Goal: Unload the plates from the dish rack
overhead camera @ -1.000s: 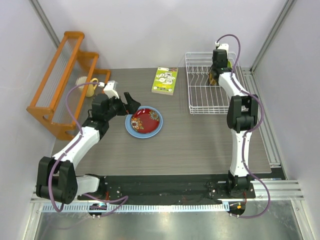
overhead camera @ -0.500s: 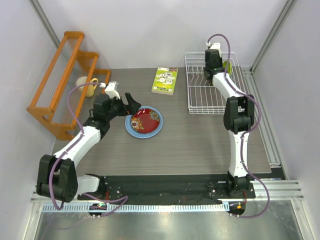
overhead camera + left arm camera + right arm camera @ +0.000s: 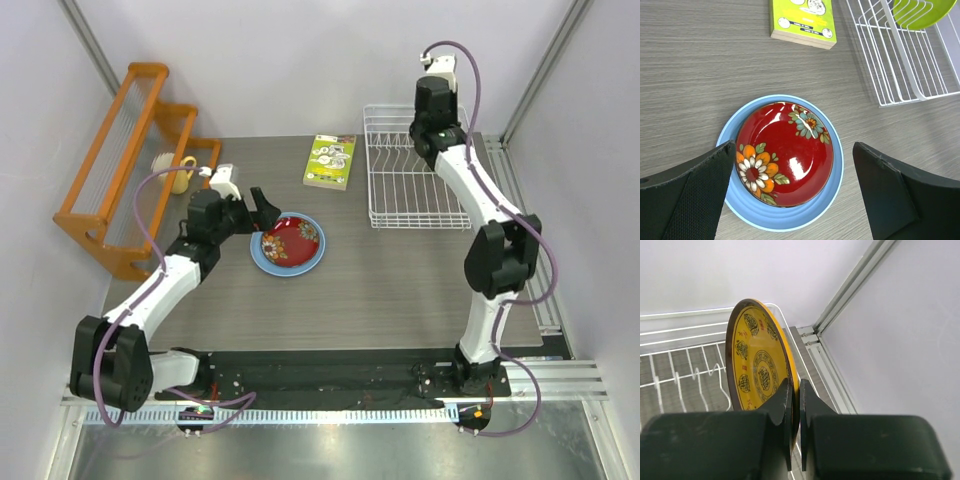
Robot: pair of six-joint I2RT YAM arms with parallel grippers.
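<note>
The dark-red floral plate (image 3: pixel 291 240) lies on the light-blue plate (image 3: pixel 262 262) on the table, left of centre. My left gripper (image 3: pixel 794 150) is open and empty well above the table, to the left of them; both plates show in the left wrist view (image 3: pixel 785 150), (image 3: pixel 770 217). My right gripper (image 3: pixel 799 390) is shut on the rim of the yellow patterned plate (image 3: pixel 757 370), held on edge above the dish rack (image 3: pixel 415 190). The lime-green plate (image 3: pixel 920 12) stands in the rack. In the top view the right arm hides the yellow and green plates.
A green-and-white booklet (image 3: pixel 330 161) lies between the stacked plates and the rack. An orange wooden rack (image 3: pixel 120 160) stands at the far left with a yellow mug (image 3: pixel 180 172) beside it. A metal rail (image 3: pixel 830 365) runs along the table's right edge.
My right gripper has risen with the yellow plate, lifting it out of the rack. The rack has shifted slightly left. The left arm has hardly moved.
</note>
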